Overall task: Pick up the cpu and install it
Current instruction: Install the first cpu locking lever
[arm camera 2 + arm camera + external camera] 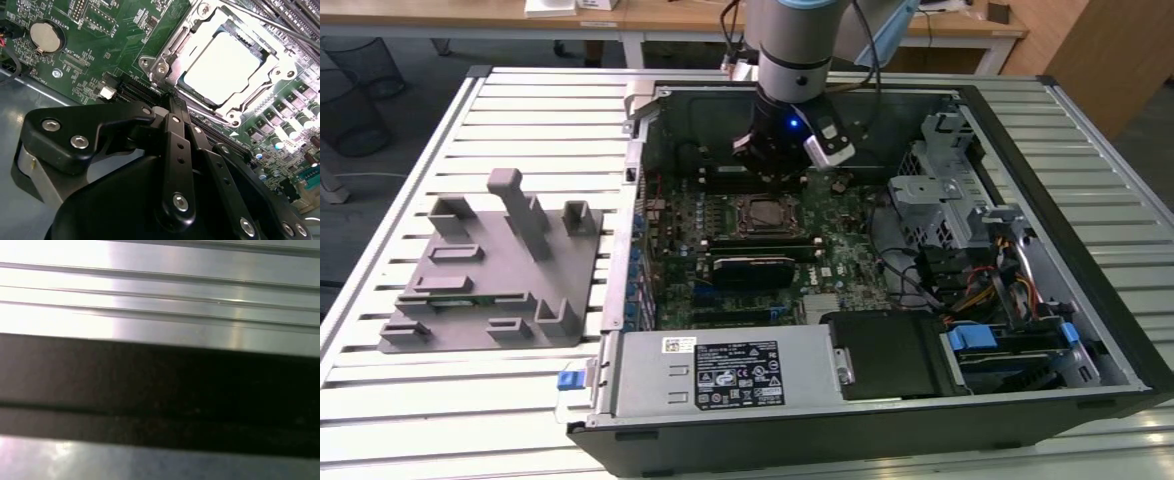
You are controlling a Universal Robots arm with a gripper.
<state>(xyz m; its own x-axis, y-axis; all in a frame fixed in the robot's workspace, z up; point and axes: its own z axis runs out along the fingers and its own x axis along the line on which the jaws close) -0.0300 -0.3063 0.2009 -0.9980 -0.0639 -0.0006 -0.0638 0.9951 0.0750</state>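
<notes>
The cpu (222, 67), a pale silver square, lies flat inside the metal frame of the motherboard socket (765, 211), with the frame's edges around it. My gripper (169, 103) hangs just beside the socket, over the green board. Its black links run together to a point and nothing shows between the fingertips. In the exterior view the gripper (774, 168) is inside the open computer case, a little behind the socket, under the grey arm.
The open case (1067, 150) lies on a ribbed metal table (520, 110). A grey plastic fixture (494, 265) with upright posts stands at the exterior view's left. A black heatsink block (754, 268), drive cages and cables crowd the case. A coin battery (45, 36) sits on the board.
</notes>
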